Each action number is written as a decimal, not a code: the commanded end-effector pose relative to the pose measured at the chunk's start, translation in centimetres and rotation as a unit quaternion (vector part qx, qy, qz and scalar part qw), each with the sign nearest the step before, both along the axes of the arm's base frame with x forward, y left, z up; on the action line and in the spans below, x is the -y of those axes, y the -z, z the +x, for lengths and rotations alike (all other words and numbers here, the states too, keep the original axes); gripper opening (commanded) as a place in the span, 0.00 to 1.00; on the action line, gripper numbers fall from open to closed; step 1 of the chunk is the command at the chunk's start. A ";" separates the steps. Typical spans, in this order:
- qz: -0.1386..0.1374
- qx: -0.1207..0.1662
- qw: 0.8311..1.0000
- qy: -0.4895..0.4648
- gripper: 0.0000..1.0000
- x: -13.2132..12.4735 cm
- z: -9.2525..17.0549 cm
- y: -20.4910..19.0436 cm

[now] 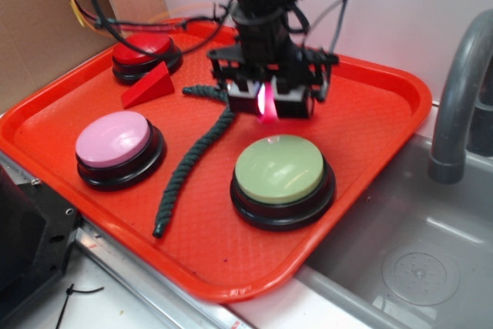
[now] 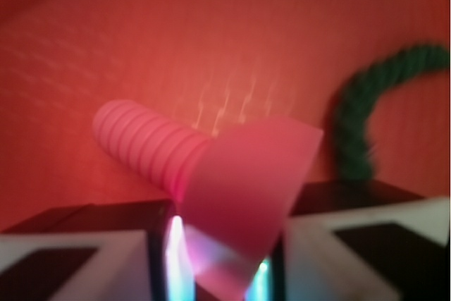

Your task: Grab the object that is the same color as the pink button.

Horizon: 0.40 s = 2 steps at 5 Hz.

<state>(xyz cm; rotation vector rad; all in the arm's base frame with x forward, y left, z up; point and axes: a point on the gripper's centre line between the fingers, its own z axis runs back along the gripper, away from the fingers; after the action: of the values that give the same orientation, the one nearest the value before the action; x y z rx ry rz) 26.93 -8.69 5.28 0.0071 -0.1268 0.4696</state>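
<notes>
Over the tray's [image 1: 370,125] far middle, the arm comes straight down with its pincer [image 1: 267,102] pointing at the tray. The pincer pinches the pink piece [image 2: 239,181]: in the wrist view its flat disc sits clamped between the two fingers [image 2: 99,259], the ribbed stem sticking out to the left over the tray floor. A green rope [image 1: 189,167] curves just left of the pincer. Nearer sit the pink button [image 1: 115,144] at left and the green button [image 1: 281,175] at right.

The fingers [image 1: 271,102] pinch the pink piece [image 1: 264,103] above the red tray [image 1: 370,125].
</notes>
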 end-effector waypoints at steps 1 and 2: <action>-0.024 0.013 0.983 0.184 0.00 -3.0 -0.3 -7.9; 0.001 0.013 0.971 0.240 0.00 -4.7 -2.1 -11.4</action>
<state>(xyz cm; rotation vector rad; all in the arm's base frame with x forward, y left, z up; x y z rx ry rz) 23.33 -4.43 14.72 -0.0236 -0.0769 -0.0200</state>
